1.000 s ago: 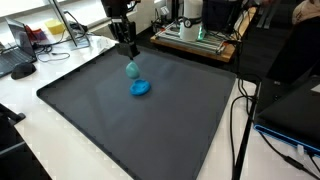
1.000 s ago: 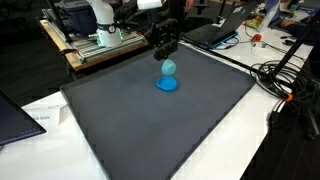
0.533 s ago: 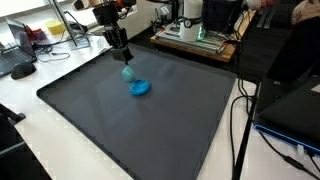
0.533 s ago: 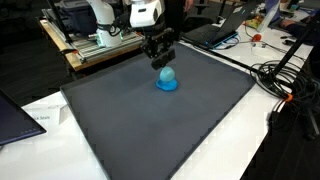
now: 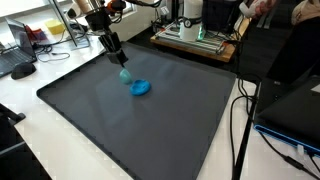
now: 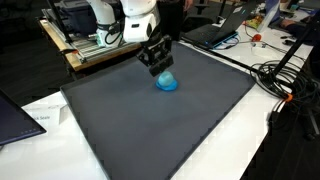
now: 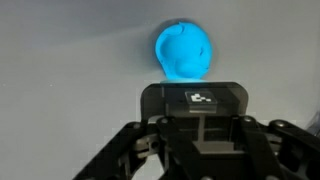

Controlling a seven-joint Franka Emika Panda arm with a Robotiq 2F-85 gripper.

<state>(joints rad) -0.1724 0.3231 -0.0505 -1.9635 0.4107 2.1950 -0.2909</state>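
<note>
Pincer (image 5: 116, 58) fingers are pulled in close and hold the black handle of a tool with a small pale teal head below it. The white arm leans down to it from above, at the far end of the big dark grey mat (image 5: 150, 130). Right next to the head lies a bright blue lump (image 5: 141, 87), flat on the mat. In both exterior views the head sits very near the lump, a bit higher than it, but I cannot tell if the two touch. I also cannot tell if the head rests on the mat or hangs just over it. In the wrist view a round blue shape shows just past the black body of the pincer, with plain grey mat all around it. The fingertips are too dark there to pick out. The mat covers most of the white counter (image 5: 22, 92). Black cables (image 6: 288, 82) lie on the counter beside one edge of the mat, well away from the tool and the lump.
</note>
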